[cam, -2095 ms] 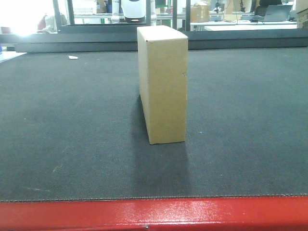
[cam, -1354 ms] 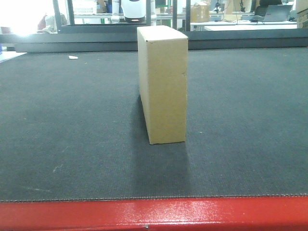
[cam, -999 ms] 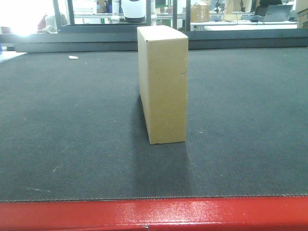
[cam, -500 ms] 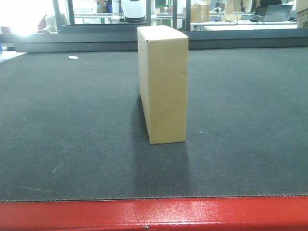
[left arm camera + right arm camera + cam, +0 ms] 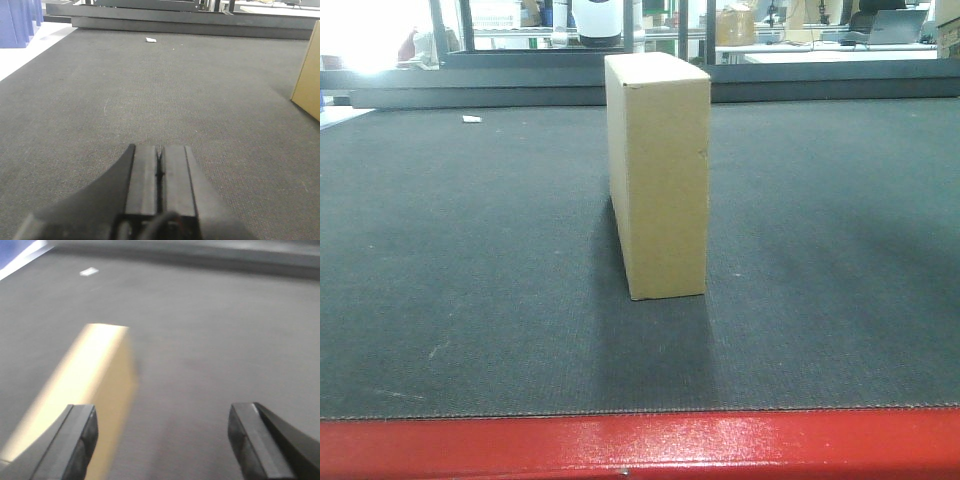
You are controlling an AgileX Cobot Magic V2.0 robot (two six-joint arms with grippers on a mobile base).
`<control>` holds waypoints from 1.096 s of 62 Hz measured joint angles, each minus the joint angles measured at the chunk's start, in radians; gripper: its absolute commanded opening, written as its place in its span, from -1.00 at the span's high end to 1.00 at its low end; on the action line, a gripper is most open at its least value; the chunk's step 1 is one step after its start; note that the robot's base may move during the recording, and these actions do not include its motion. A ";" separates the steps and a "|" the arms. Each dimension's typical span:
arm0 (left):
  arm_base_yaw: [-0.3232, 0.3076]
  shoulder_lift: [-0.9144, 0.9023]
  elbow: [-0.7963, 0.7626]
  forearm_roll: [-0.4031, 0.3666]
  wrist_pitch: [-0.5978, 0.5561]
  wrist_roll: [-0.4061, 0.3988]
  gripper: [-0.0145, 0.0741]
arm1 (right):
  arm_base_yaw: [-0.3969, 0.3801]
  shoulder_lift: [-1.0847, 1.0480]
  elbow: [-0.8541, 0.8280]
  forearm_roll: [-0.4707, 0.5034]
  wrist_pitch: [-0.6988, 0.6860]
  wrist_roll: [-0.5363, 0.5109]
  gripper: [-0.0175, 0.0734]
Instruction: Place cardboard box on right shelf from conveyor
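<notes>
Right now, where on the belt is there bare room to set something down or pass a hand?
Bare conveyor lies left and right of the cardboard box, and between it and the red frame. Only a white scrap sits back left. Nowhere crowded; the box stands alone mid-belt.

Cardboard box [image 5: 657, 180] stands upright on conveyor [image 5: 470, 260]; open belt on both flanks; white scrap [image 5: 471, 119] far back-left.

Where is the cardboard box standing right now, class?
In the front view, the cardboard box stands upright on the conveyor, near the belt's middle, behind its red front frame.
</notes>
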 measured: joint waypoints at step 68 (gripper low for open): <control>0.000 0.000 0.000 0.000 0.000 0.000 0.94 | 0.312 0.824 -0.772 -0.382 0.562 0.571 -0.77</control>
